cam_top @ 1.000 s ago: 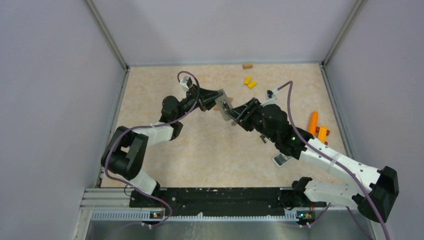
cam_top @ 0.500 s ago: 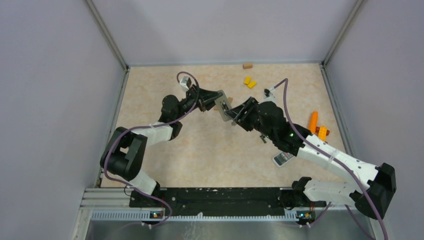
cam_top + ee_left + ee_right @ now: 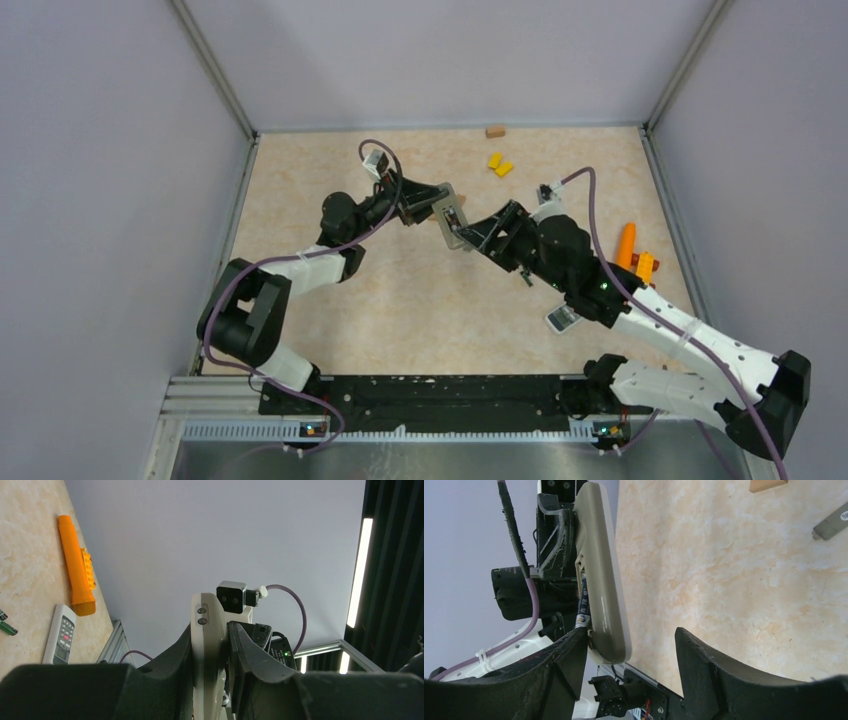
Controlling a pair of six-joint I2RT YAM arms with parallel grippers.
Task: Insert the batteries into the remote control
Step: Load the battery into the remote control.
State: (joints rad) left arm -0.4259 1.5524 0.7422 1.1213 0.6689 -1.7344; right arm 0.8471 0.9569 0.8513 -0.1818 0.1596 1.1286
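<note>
Remote (image 3: pixel 209 645) sits pinched in left gripper (image 3: pixel 210 631); right gripper (image 3: pixel 628 636) gapes.

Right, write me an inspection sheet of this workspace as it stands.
Surface: beige marbled tabletop; no spills seen.
Job's things: held remote is raised off the table, with what looks like a battery in its open back. Loose batteries and a second remote lie on the table.
Clutter: orange stick, orange block, yellow blocks, brown block.
Grippers: left gripper is shut on the held remote. Right gripper is open, astride the remote's free end.
Cables: purple cables loop over both arms.
Surroundings: plain grey walls; metal frame rails, dark ceiling with lit light strips.
</note>
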